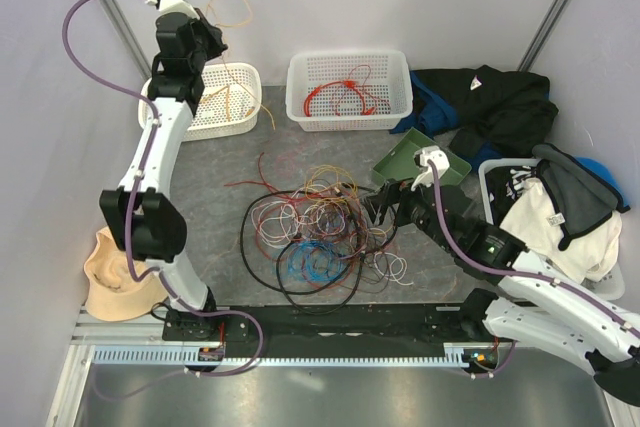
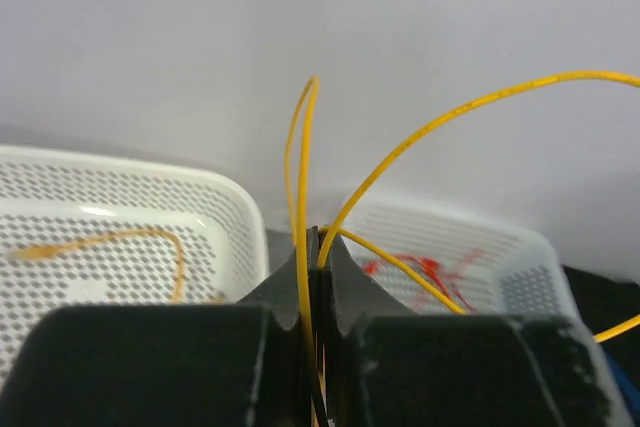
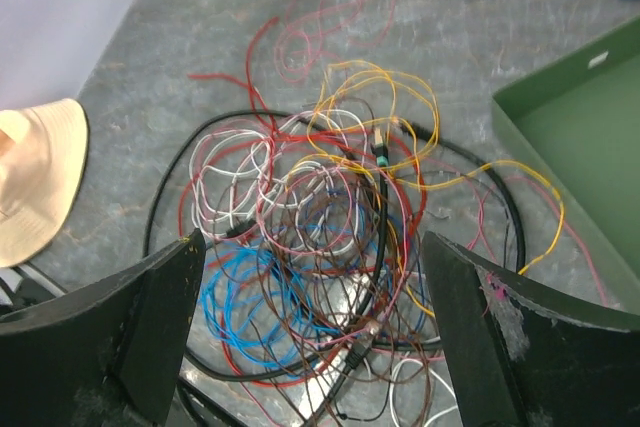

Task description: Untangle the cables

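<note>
While both arms reach out over the grey table (image 1: 200,187), the tangle of cables (image 1: 315,232) lies at its centre: red, white, yellow, brown and blue wires heaped together. A thick black cable (image 3: 160,197) loops around the heap, and the blue wires (image 3: 240,297) lie bunched at its near side.

A pile of dark and white clothing (image 1: 520,147) occupies the far right corner. Two white mesh baskets stand at the far edge. The left basket (image 1: 245,77) holds an orange cable (image 2: 110,240). The right basket (image 1: 350,55) holds a red cable (image 1: 335,97). A green tray (image 1: 400,162) sits just right of the tangle, and a tan hat (image 1: 105,272) rests at the near left.

The left gripper (image 2: 318,247) is raised above the left basket, its jaws pressed together on a yellow cable (image 2: 300,167) that arcs upward from the pinch. The right gripper (image 3: 312,247) hovers over the tangle's right side, jaws spread wide and holding nothing.
</note>
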{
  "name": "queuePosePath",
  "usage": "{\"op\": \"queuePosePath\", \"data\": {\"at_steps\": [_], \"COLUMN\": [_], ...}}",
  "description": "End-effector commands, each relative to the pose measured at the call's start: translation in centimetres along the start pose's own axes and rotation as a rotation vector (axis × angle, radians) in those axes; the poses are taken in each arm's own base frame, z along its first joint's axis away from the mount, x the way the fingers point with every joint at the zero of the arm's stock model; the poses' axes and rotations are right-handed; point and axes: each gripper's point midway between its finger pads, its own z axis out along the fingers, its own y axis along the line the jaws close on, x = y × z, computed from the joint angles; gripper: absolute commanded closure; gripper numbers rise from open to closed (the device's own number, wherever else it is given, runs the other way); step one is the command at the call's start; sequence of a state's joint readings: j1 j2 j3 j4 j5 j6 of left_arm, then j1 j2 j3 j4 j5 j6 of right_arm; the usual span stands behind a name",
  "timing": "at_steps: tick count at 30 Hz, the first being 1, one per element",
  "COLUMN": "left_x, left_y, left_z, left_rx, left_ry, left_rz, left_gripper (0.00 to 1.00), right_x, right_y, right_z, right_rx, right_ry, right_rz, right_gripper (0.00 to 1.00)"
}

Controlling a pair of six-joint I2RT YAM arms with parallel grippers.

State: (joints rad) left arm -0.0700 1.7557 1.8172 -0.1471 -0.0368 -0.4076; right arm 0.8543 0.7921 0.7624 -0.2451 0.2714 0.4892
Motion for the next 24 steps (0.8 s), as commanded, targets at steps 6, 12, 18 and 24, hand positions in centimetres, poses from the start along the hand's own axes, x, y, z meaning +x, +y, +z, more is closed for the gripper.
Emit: {"op": "queuePosePath", "data": {"at_steps": [6, 12, 18, 24], "left_x": [-3.1, -2.3, -2.2, -1.8], "left_y": [10.8, 14.1, 20.3, 24.5], "left_z": [5.4, 6.1, 6.0, 5.2], "left_rx": [-0.397, -0.538, -0.689, -0.712], "left_ry": [-0.270, -0.304, -0.302, -0.272], "left_rz": [0.190, 0.210, 0.228, 0.125], "left_gripper": [0.98, 0.98, 0.98, 0.98], "right_x": [1.0, 2.2, 3.1, 2.6], "right_y": [-0.8, -1.5, -2.0, -2.0], "right_z": [1.5, 2.1, 2.7, 2.8], "right_rx": [0.005, 0.020, 0.041, 0.039], "right_ry": [-0.078, -0.067, -0.041, -0.072], "right_rz": [0.030, 0.009, -0.010, -0.017], "right_gripper": [0.04, 0.04, 0.04, 0.04]}}
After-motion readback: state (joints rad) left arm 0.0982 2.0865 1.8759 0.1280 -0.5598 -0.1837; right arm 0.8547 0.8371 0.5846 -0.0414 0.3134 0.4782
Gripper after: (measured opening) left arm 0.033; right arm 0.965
